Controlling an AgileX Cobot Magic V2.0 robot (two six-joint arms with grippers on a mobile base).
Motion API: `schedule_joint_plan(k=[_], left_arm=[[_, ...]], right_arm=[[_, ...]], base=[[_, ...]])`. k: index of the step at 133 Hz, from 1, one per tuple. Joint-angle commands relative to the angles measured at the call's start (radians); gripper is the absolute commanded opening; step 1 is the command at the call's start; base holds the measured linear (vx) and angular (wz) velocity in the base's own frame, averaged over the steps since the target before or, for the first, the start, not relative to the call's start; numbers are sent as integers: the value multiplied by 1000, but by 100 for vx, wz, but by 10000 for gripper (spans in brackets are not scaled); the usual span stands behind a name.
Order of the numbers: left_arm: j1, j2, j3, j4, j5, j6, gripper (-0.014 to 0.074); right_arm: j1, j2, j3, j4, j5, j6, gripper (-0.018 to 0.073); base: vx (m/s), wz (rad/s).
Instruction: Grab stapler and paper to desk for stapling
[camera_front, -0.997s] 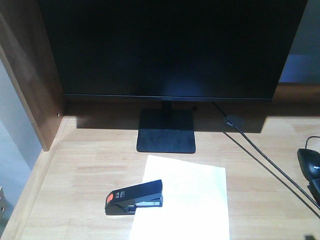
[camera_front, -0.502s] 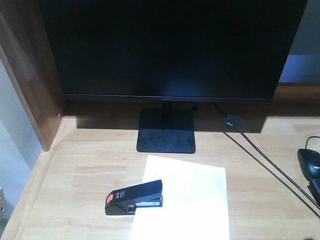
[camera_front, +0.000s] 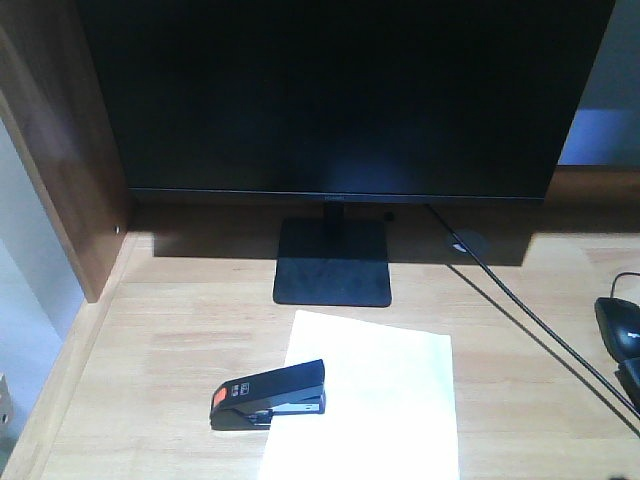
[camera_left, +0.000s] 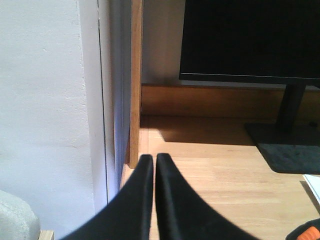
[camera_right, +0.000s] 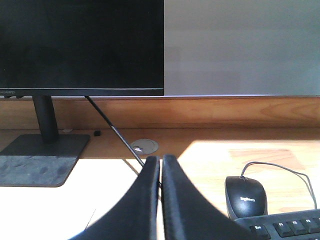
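The black stapler (camera_front: 268, 394) with an orange-red patch lies on the desk (camera_front: 160, 350), its front end resting over the left edge of the white paper (camera_front: 385, 400). The sheet lies flat in front of the monitor stand. In the left wrist view my left gripper (camera_left: 154, 159) is shut and empty above the desk's left edge, and the stapler's orange end (camera_left: 308, 233) shows at the bottom right. In the right wrist view my right gripper (camera_right: 161, 160) is shut and empty, to the right of the paper (camera_right: 55, 210). Neither gripper shows in the front view.
A large black monitor (camera_front: 340, 100) on a flat stand (camera_front: 333, 262) fills the back of the desk. A black cable (camera_front: 530, 320) runs diagonally to the right. A black mouse (camera_right: 245, 196) and a keyboard edge (camera_right: 290, 227) lie at the right. A brown side panel (camera_front: 60, 150) bounds the left.
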Motion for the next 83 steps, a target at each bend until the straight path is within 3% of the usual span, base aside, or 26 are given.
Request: schedule_joint_plan(k=[1, 83], left_arm=[[0, -16, 10, -1, -77, -3, -6], [0, -16, 10, -1, -77, -3, -6]], right_arm=[[-1, -10, 5, -8, -79, 1, -10], [-1, -10, 5, -8, -79, 1, -10]], base=[[0, 0], [0, 0]])
